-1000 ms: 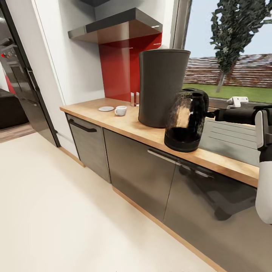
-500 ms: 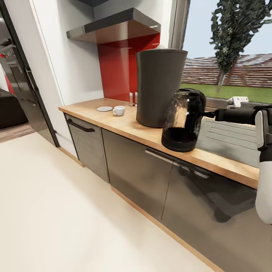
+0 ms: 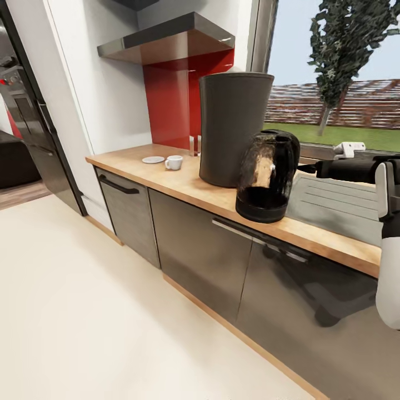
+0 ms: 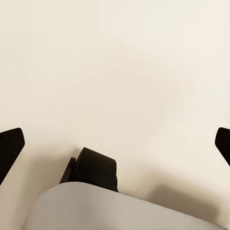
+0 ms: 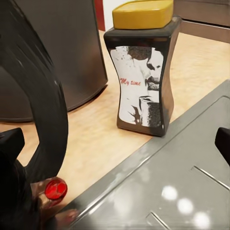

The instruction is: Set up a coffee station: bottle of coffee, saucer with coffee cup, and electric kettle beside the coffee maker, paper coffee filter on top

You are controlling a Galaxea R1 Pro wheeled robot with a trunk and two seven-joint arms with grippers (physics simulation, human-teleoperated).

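The coffee maker point(image 3: 236, 128) stands on the kitchen countertop point(image 3: 183, 186), and the electric kettle point(image 3: 266, 176) stands close at its front right. My right gripper point(image 3: 303, 165) reaches the kettle's handle side. In the right wrist view, my right gripper point(image 5: 115, 143) is open, with the black kettle handle point(image 5: 45, 105) beside one finger. The bottle of coffee point(image 5: 143, 72) stands on the counter by the coffee maker point(image 5: 62, 48). The coffee cup point(image 3: 174, 162) sits beside the saucer point(image 3: 153, 160), not on it. My left gripper point(image 4: 115, 143) hangs open over the floor. The paper coffee filter is on top of the coffee maker, and the kitchen shelf is out of view.
A steel sink drainboard point(image 3: 339, 203) lies right of the kettle. A grey hood point(image 3: 166, 39) hangs over a red backsplash point(image 3: 172, 105). Glossy grey cabinets point(image 3: 200, 250) run under the counter, and a dark fridge point(image 3: 33, 122) stands at the left. The cream floor point(image 3: 83, 311) is open.
The whole head picture has shifted slightly left, so the camera moved. A little more of my right gripper's fingers shows beside the kettle than before.
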